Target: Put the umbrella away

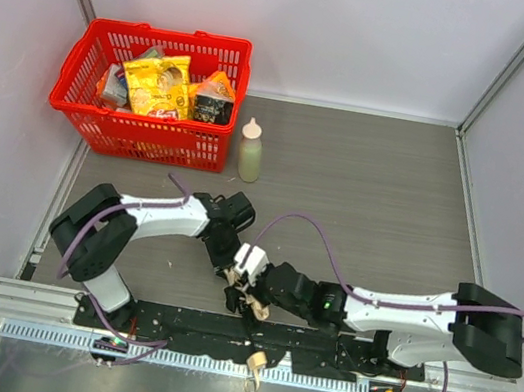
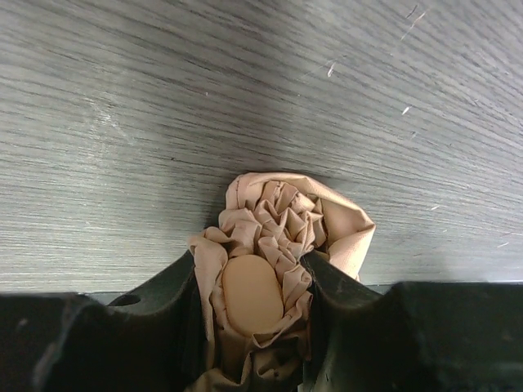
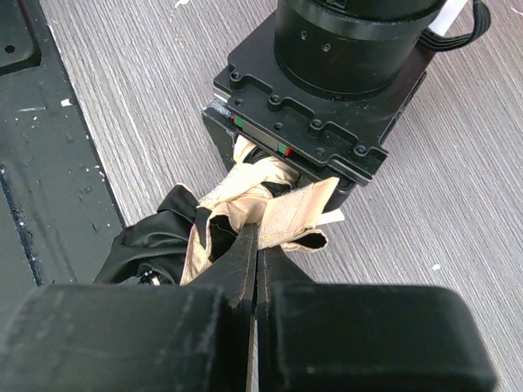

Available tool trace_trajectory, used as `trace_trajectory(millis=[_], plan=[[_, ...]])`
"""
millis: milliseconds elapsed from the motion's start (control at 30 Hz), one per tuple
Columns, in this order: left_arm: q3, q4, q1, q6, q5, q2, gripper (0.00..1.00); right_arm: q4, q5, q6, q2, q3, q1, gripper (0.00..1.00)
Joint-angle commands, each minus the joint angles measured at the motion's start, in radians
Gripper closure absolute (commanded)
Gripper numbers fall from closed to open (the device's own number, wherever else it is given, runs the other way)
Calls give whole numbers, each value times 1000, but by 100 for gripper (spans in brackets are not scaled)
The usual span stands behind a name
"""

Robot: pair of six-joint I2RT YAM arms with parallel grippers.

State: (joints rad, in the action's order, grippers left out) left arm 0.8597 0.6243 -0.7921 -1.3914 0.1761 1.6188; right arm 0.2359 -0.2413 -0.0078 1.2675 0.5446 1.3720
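So the umbrella (image 2: 270, 245) sits low and centre in the top view, bundled up between the two arms just above the black mounting plate (image 1: 316, 350). Its pale knob handle (image 1: 256, 361) and cord dangle over the near edge at the bottom of the frame.

The left gripper (image 2: 253, 263) is clamped on the bunched beige fabric at the tip end, with pleats squeezed between both jaws. The right gripper (image 3: 256, 237) has its jaws pressed flat together and looks like it's pinching the edge of the wrap strap (image 3: 294, 216), though that bite is really shallow.

What could go wrong, imo:
- The strap slips out of that thin pinch when the right arm pulls it round, and the canopy flops loose.
- The left only has the tip end, the round cap and the cloth around it, so a hard tug could just drag fabric through the jaws or skew the bundle.
- The black lining (image 3: 143, 245) bulging at lower left of the right wrist view could get caught under the strap.
- The two wrists are almost touching, so wrapping risks a bump.

The red basket (image 1: 169, 34) and squeeze bottle (image 1: 249, 153) sit well clear at upper left.
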Motion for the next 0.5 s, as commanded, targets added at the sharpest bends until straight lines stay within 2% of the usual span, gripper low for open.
trace_trajectory(millis=[0, 167, 267, 467], plan=[[18, -88, 25, -93, -346, 93, 100, 398, 217, 14, -37, 178, 67, 99], [50, -72, 5, -106, -388, 107, 100, 277, 272, -73, 58, 310, 67, 99], [61, -84, -6, -101, -380, 125, 100, 143, 298, -106, 104, 374, 68, 99], [75, -87, -7, -87, -379, 148, 100, -117, 447, -107, 168, 491, 67, 99]])
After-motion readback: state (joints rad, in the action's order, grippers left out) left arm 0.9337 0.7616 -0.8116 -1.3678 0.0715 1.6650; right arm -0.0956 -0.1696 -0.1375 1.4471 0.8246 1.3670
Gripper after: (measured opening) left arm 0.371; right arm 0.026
